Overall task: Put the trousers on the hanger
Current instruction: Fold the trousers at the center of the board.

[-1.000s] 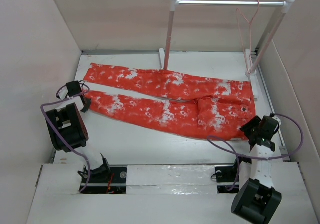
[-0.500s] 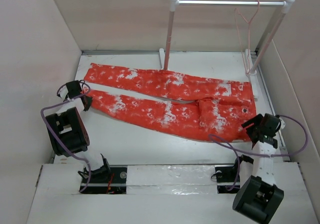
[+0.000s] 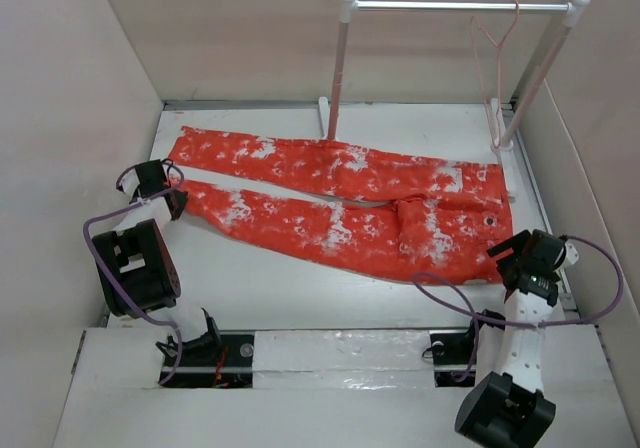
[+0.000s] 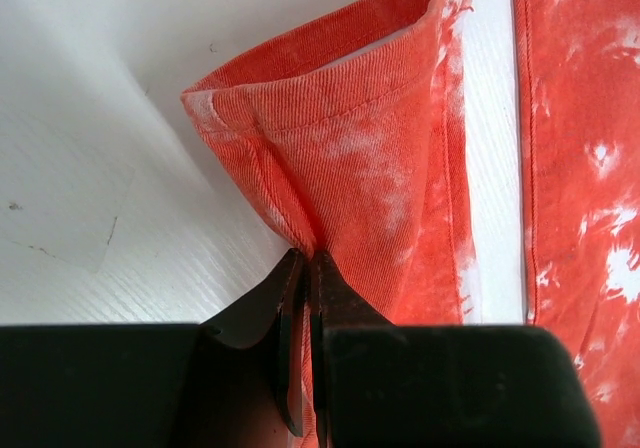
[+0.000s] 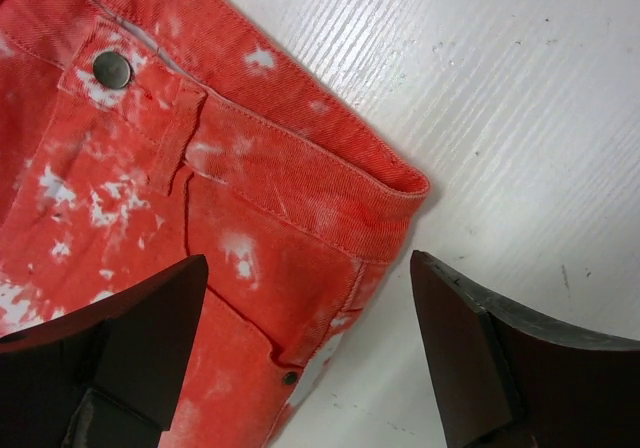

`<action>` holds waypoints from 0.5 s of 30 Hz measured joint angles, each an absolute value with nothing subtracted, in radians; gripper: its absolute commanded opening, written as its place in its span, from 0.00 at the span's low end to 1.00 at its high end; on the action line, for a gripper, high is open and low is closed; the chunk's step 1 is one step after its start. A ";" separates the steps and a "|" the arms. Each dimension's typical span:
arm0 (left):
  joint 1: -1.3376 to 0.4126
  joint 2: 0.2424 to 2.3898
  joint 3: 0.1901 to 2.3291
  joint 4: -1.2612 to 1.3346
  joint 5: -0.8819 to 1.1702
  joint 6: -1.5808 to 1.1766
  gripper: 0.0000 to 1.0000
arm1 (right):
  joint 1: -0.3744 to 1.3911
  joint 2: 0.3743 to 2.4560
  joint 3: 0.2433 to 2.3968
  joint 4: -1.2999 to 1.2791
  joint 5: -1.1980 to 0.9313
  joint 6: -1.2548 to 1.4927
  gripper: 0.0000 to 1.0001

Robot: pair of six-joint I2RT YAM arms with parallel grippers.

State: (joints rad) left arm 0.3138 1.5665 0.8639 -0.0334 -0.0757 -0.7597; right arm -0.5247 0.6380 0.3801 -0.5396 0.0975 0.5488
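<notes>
On the white table (image 3: 250,283) the trousers (image 3: 340,203) lay spread out. My left pincer (image 4: 305,268) pinched a leg hem; my right pincer (image 5: 308,260) hung spread above the waistband corner. The hanger (image 3: 495,46) hung on the rail (image 3: 450,6).

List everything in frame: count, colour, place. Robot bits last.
trousers: 1, orange-red with white splotches, flat on the table, waist to the right, leg ends to the left
hanger: 1, pinkish-red wire, hooked on the rail near its right end
rail: 1, white, on two posts at the back of the table
table: 1, white
cables: 2, purple, one looped at each arm
left gripper: 1, black, shut on the hem of the near trouser leg
right gripper: 1, black, open over the near corner of the waistband
</notes>
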 measured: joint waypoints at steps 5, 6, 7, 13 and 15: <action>0.313 1.567 0.864 -0.034 -0.076 -0.759 0.00 | -0.533 0.689 0.370 -0.518 0.089 0.594 0.83; 0.313 1.567 0.864 -0.034 -0.076 -0.759 0.00 | -0.536 0.710 0.364 -0.507 0.086 0.600 0.82; 0.313 1.567 0.864 -0.034 -0.077 -0.759 0.00 | -0.536 0.735 0.357 -0.498 0.084 0.606 0.79; 0.313 1.570 0.864 -0.035 -0.088 -0.758 0.00 | -0.556 0.807 0.324 -0.407 0.071 0.607 0.38; 0.313 1.570 0.864 -0.036 -0.092 -0.757 0.00 | -0.558 0.810 0.320 -0.400 0.071 0.604 0.08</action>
